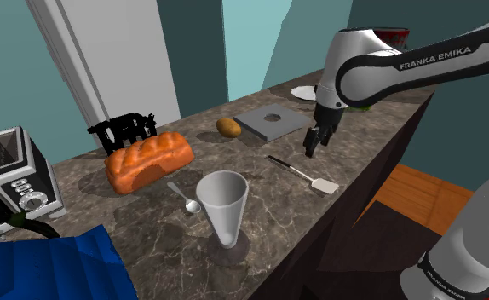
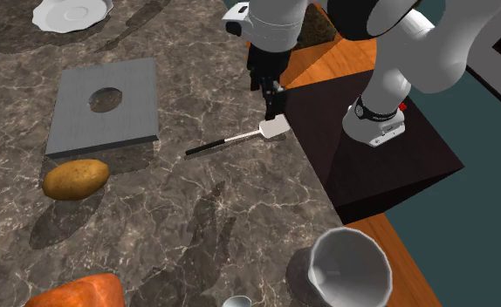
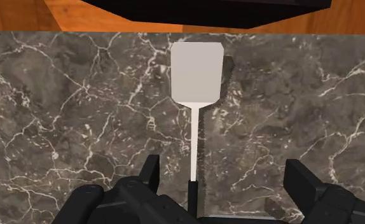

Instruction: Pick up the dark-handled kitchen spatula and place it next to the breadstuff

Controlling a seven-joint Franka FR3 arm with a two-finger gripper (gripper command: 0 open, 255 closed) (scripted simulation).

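Note:
The spatula (image 1: 303, 175) lies flat on the dark marble counter (image 1: 260, 196) near its front edge, dark handle pointing toward the bread, white blade toward the edge. It also shows as spatula (image 2: 236, 138) and spatula (image 3: 195, 76). My gripper (image 1: 313, 147) hangs above it, open and holding nothing; the same gripper (image 2: 271, 92) hovers over the blade end. In the wrist view the gripper (image 3: 226, 184) has its fingers wide apart, the shaft running close to one finger. The orange-brown bread loaf (image 1: 149, 159) sits further along the counter; a corner of the bread (image 2: 74, 292) shows.
A potato (image 1: 228, 128) and a grey slab with a hole (image 1: 273, 122) lie behind the spatula. A white cup (image 1: 223, 209) and a spoon (image 1: 183, 196) stand between spatula and bread. Toaster (image 1: 8, 170), black object (image 1: 123, 129), white plate (image 1: 304, 91) and blue item (image 1: 55, 264) ring the counter.

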